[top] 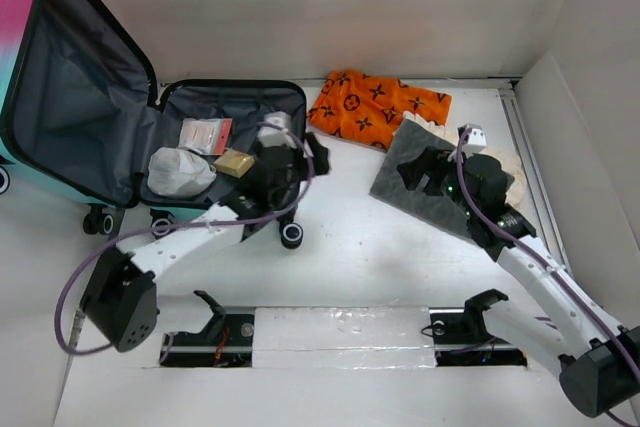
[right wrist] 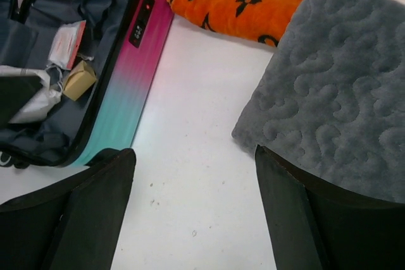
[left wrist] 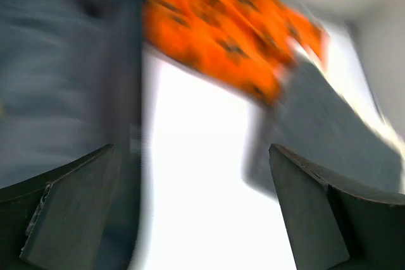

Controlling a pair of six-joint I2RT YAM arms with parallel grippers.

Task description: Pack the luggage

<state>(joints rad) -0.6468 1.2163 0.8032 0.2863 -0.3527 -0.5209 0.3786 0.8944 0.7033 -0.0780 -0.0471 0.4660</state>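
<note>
- luggage (top: 230, 99) open at far left corner of table (top: 380, 267); lid (top: 80, 87) propped upright; white packet (top: 205, 134) and tan block (top: 233, 162) inside
- left gripper (left wrist: 193, 153) at luggage's right rim; fingers (left wrist: 69, 213) wide, nothing between
- right gripper (right wrist: 195, 156) spread wide, empty; over left corner of grey mat (right wrist: 342, 80)

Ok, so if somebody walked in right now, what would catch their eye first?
First the open suitcase at the far left, its pink-and-teal lid propped up, with a white bag and a tan box lying in the dark lining. Then the bright orange patterned cloth at the back of the table. A grey quilted cloth lies just right of it, under the open right gripper.
</note>
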